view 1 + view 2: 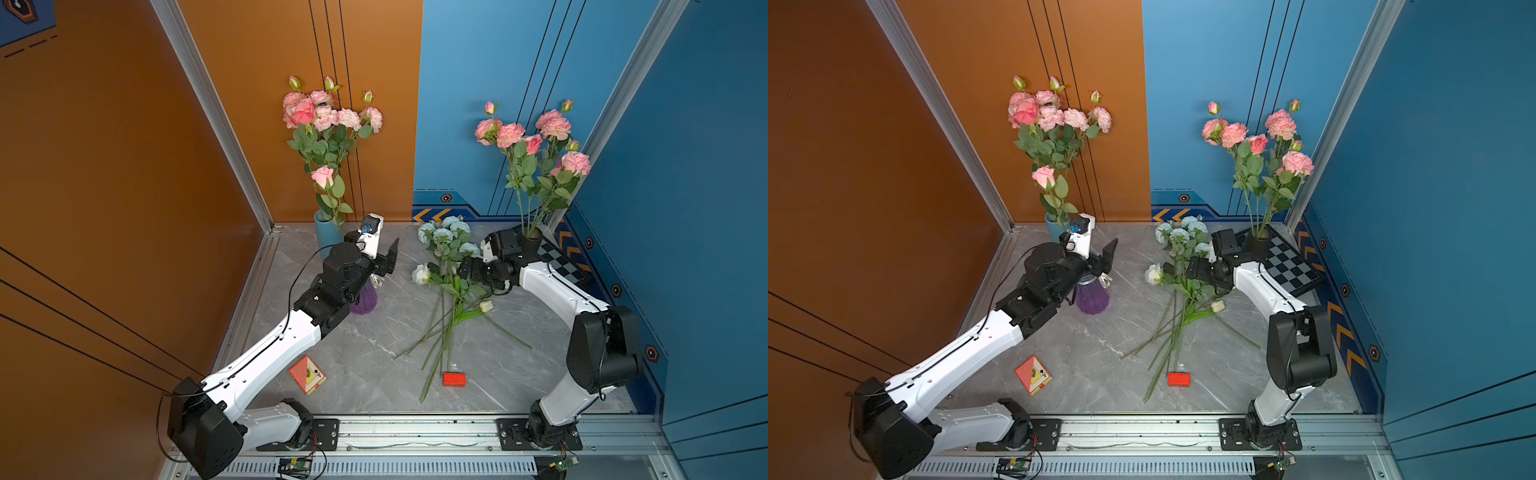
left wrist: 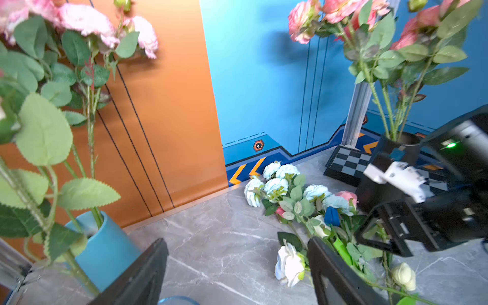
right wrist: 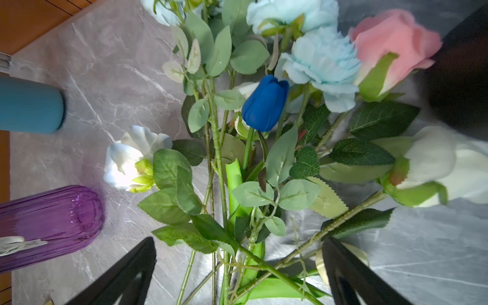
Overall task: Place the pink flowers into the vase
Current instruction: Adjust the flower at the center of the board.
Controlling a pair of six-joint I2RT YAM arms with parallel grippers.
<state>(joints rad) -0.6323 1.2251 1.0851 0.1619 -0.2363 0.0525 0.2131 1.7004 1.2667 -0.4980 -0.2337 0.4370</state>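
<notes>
The surface [image 1: 374,332] is grey marble-patterned with pale veins. An orange wall [image 1: 104,166] with thin black lines stands along its left edge and the left half of the far edge. A blue wall [image 1: 478,104] takes the rest of the far edge and the right edge, with a dark band of orange chevrons [image 1: 434,215] at its foot. Silver posts [image 1: 208,104] mark both far corners. A metal rail [image 1: 415,432] runs along the near edge. Light is even and bright.

Pink flowers [image 1: 328,112] in a teal-blue vase [image 1: 326,237]; ribbed purple vase [image 1: 1092,297]; black-and-white chessboard [image 1: 1289,266]; pale blue flowers [image 1: 446,235]; red block [image 1: 454,379]; grey marbled tabletop [image 1: 374,353].
</notes>
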